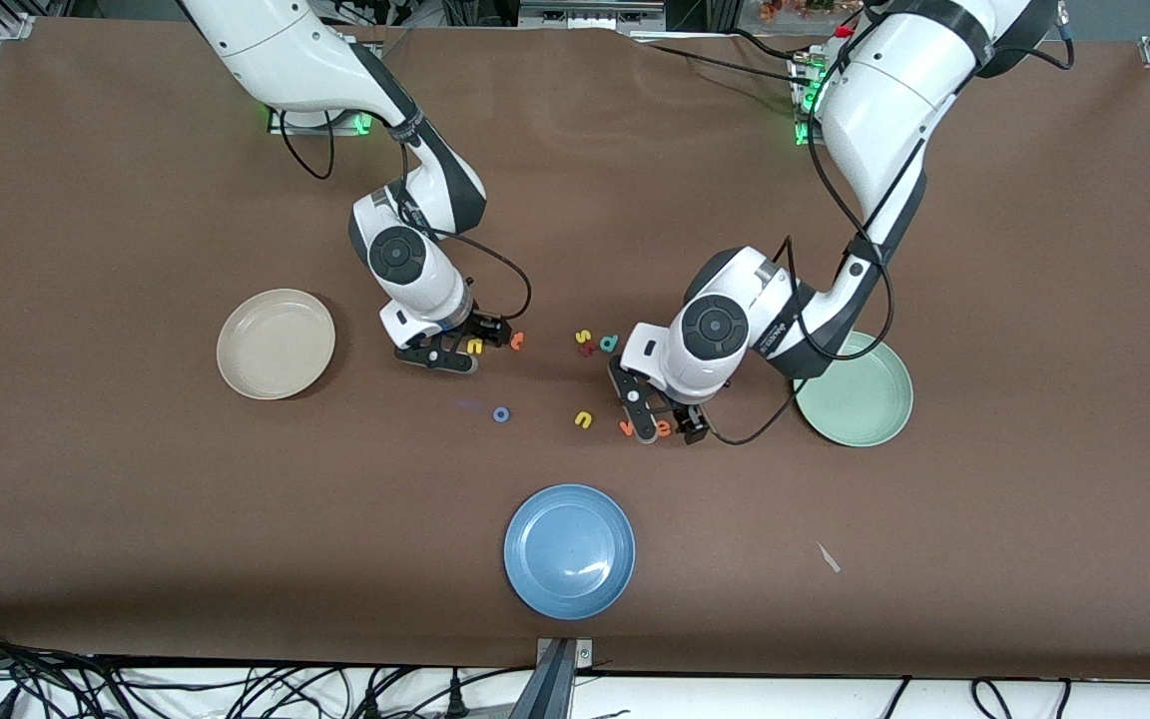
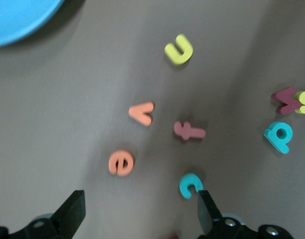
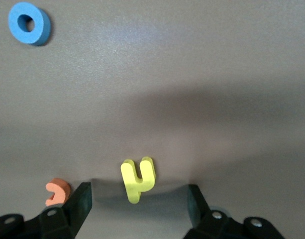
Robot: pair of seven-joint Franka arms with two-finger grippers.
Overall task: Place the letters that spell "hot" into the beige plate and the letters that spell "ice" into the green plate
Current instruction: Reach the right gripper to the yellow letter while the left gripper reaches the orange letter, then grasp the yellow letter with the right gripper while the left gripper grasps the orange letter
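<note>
Right claw [image 3: 137, 201] low over the bench, fingers apart and straddling the small yellow foam "h" [image 3: 138, 179], which lies flat on the brown bench [image 1: 136, 479]; not yet pinched. Small orange foam "t" [image 3: 56, 191] just outside one finger. Blue foam ring "o" [image 3: 29, 23] lies apart, nearer the front camera. Round cream-beige plate [image 1: 276, 343] holds nothing and sits toward the right arm's end.

Left claw [image 2: 140, 214] spread wide, low over the letter cluster, with the orange foam "e" [image 2: 121, 163] and teal foam "c" [image 2: 190, 185] in its span; nothing held. Dark red "i" not made out. Pale mint-green plate [image 1: 856, 390], also bare, is beside this arm.

Judgement: first pick of each word in hand. Next: right closes on "h", lifts, carries to beige plate; left must centre on a single letter before closing.
</note>
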